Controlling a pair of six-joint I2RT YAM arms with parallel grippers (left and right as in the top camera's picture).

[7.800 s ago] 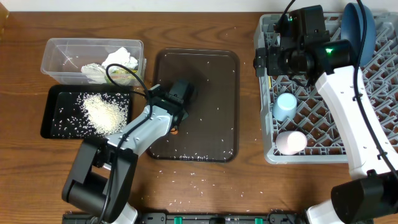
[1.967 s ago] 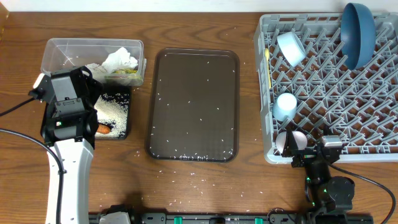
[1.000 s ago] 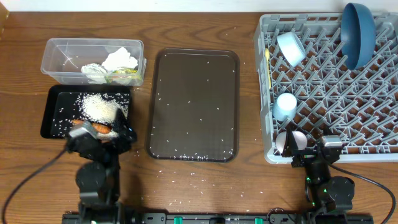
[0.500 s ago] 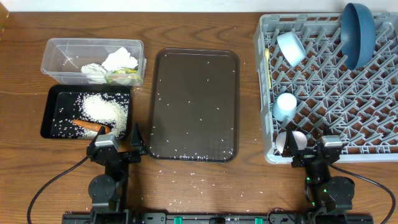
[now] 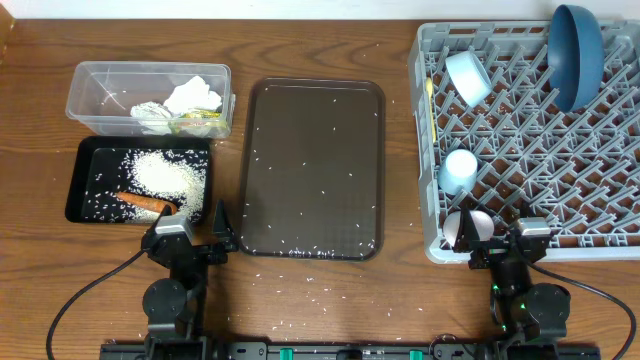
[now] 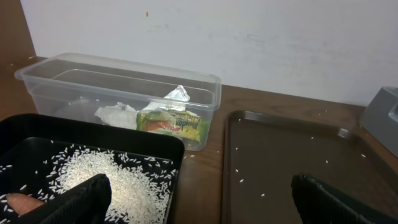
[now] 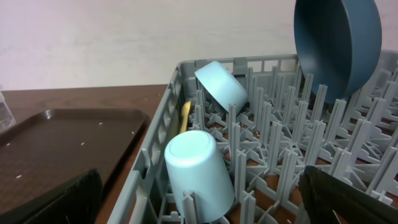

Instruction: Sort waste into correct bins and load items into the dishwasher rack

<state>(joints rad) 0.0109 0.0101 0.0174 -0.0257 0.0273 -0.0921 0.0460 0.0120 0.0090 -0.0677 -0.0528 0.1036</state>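
- The left tool sits at the near edge of the tabletop. Its two fingers are spread wide and nothing is held between them.
- The right tool sits at the same near edge, to the right of the near-left corner of the dishwasher rack. Its fingers are also wide apart and empty.
- Loose rice grains dot the bare wood between the two tools.
- The black tray lies just beyond the left tool and a little to its left.
- The carrot lies in the near part of that tray. It is the task thing closest to the left tool, and the two do not touch.
- A heap of rice touches the carrot's far side.
- The pinkish-white cup rests in the rack's near-left corner, just left of the right tool.
- The brown serving tray fills the middle, right of the left tool's line and sprinkled with grains.
- One pale blue cup stands mouth-down among the pegs, beyond the pinkish-white cup.
- The clear tub stands beyond the black tray, well apart from the left tool. It holds the crumpled napkins with yellow-green scraps.
- A pale blue bowl sits tilted at the rack's far left, with the yellow spoon along the left wall beside it.
- The dark blue bowl stands on edge at the rack's far right, farthest from both tools.
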